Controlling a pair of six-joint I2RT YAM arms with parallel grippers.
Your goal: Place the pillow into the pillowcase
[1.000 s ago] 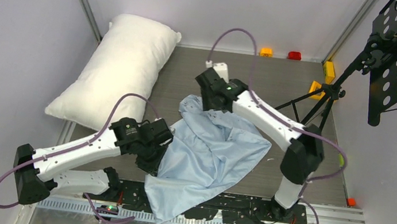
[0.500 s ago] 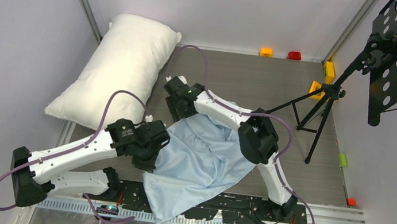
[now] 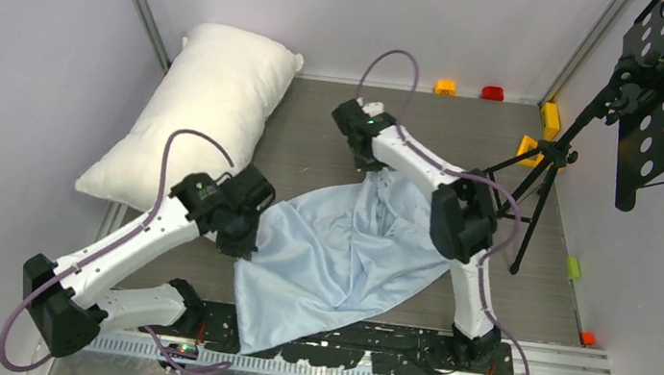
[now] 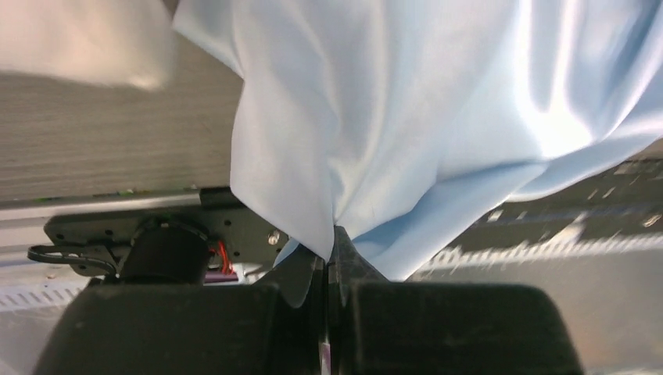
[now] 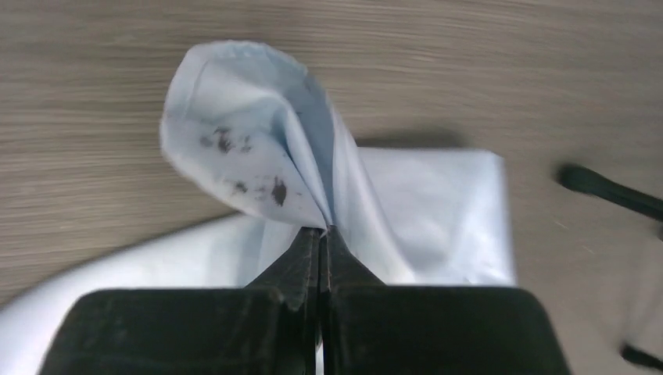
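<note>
Pinched shut, the right gripper [image 5: 323, 229] clamps a raised fold at the smudged edge of the pillowcase [image 5: 258, 141], its two black fingers pressed together with the cloth between them. Half a second ago its jaws stood wide over the near-left part of that edge; now it sits farther back and to the right, and the light blue fabric is drawn out long between the two grippers. The left gripper [image 4: 328, 234] is likewise closed tight on a gather of the pillowcase, at its left edge, and has shifted a little to the left and away from the bases since then.

From above, the right arm rises from its base to a bent elbow beside the tripod stand [image 3: 544, 167], its forearm reaching back and left, wrist tipped down. The left arm folds back at its low elbow and stretches diagonally back and to the right.

The pillow [image 3: 202, 112] lies at the far left of the table [image 3: 315, 137], apart from the pillowcase and unmoved.
</note>
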